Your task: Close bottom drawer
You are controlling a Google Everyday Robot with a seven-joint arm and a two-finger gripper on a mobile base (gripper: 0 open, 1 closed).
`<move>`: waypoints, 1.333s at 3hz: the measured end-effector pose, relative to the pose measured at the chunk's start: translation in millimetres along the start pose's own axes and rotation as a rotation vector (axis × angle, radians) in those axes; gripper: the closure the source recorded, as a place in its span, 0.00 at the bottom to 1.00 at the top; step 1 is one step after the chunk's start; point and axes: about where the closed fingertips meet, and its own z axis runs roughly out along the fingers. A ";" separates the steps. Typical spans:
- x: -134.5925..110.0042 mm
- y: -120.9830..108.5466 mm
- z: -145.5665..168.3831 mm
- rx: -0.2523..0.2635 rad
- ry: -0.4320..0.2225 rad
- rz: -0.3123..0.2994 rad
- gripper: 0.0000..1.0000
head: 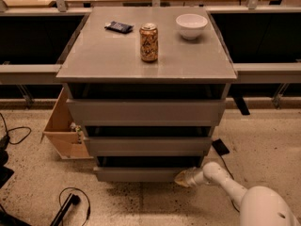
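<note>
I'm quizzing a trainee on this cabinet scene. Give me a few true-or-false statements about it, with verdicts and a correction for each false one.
1. The gripper is low, at the right end of the bottom drawer front panel. True.
2. The white bowl sits inside the bottom drawer. False: it stands on the cabinet top, near the back right corner in the picture.
3. The can stands upright on the cabinet top. True.
4. The wooden box stands on the picture's right side of the cabinet. False: it is on the floor at the cabinet's left side in the picture.
</note>
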 end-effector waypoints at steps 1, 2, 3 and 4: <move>0.0 0.1 0.1 0.000 0.000 0.000 0.74; 0.0 0.1 0.1 0.000 0.000 0.000 0.51; 0.0 0.1 0.1 0.000 0.000 0.000 0.20; 0.0 0.2 0.2 0.000 0.000 0.000 0.00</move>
